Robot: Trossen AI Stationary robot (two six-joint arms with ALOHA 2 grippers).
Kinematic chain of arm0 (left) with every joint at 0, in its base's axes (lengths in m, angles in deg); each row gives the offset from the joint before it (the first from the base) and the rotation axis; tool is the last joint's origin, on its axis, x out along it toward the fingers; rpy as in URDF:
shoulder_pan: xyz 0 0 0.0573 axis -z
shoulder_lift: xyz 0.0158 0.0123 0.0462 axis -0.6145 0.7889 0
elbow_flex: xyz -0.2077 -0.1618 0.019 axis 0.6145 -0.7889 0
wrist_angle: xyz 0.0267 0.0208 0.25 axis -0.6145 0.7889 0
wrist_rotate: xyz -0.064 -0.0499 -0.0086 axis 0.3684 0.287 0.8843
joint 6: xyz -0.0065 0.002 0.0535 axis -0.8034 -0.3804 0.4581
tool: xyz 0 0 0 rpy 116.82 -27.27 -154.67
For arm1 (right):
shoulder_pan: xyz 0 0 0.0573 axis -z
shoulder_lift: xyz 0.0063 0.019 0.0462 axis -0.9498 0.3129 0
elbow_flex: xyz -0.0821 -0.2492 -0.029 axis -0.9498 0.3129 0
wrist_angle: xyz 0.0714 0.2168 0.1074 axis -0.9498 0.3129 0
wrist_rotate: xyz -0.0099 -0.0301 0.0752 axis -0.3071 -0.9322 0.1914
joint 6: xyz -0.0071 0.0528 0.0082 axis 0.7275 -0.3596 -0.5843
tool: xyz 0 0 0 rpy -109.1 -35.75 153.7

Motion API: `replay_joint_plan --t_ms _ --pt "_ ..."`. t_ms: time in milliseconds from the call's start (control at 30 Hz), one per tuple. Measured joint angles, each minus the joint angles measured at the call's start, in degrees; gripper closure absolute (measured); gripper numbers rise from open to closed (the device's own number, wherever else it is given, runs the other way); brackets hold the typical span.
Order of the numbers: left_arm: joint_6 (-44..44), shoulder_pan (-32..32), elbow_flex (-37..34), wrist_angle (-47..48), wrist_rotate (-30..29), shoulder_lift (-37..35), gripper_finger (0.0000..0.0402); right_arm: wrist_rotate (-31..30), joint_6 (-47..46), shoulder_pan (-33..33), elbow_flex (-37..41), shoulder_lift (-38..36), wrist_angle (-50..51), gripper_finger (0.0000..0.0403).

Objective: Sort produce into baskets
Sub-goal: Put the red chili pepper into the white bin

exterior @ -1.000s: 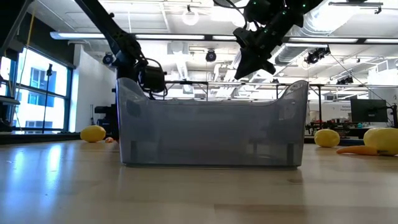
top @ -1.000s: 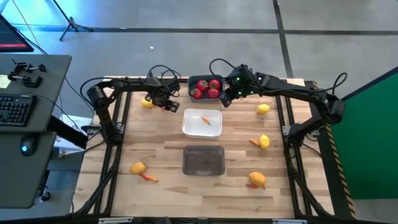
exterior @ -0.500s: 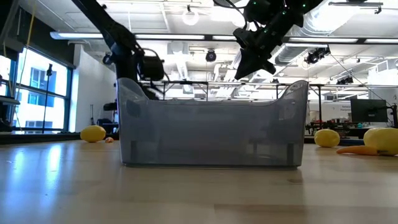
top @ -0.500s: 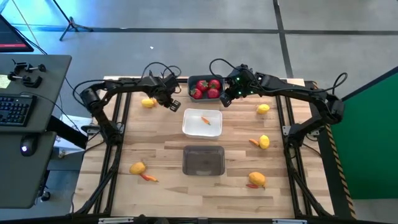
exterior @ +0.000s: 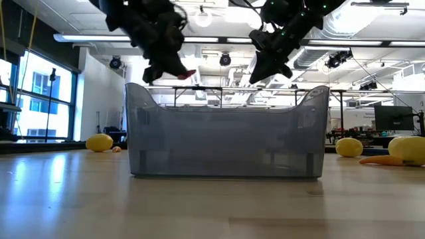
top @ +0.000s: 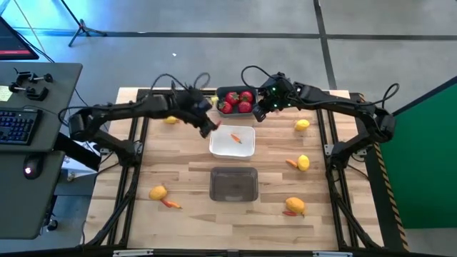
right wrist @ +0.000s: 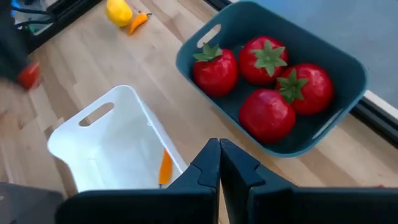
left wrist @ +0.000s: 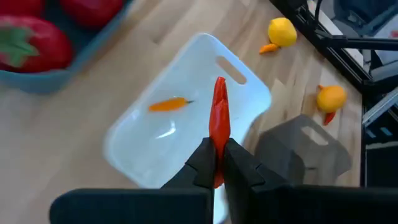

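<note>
Red strawberries [right wrist: 267, 81] with green tops fill the blue-grey bin [right wrist: 345, 68]; the white bin [left wrist: 186, 81] holds an orange carrot [left wrist: 168, 104].

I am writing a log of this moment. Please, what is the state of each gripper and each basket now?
Left gripper: shut on a red chili pepper, above the white basket.
Right gripper: shut, empty.
Blue basket: holds four strawberries.
White basket: holds one orange carrot piece.
Grey basket: empty.
</note>
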Motion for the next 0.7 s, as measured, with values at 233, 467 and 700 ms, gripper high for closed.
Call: replay_joint_plan --t_ms 233,467,700 --pt "-9.0 9.0 0.0 -3.5 -11.6 7.1 0.0401 0.0 2.0 0.6 0.0 0.0 0.0 0.0402" --pt "-8.9 11.0 0.8 -4.4 -12.2 14.2 0.0401 0.0 -0.4 0.6 0.0 0.0 0.2 0.0402" --pt "-9.7 10.9 2.1 -4.4 -13.0 19.1 0.0393 0.0 -3.2 -0.3 0.0 0.0 0.4 0.0403"
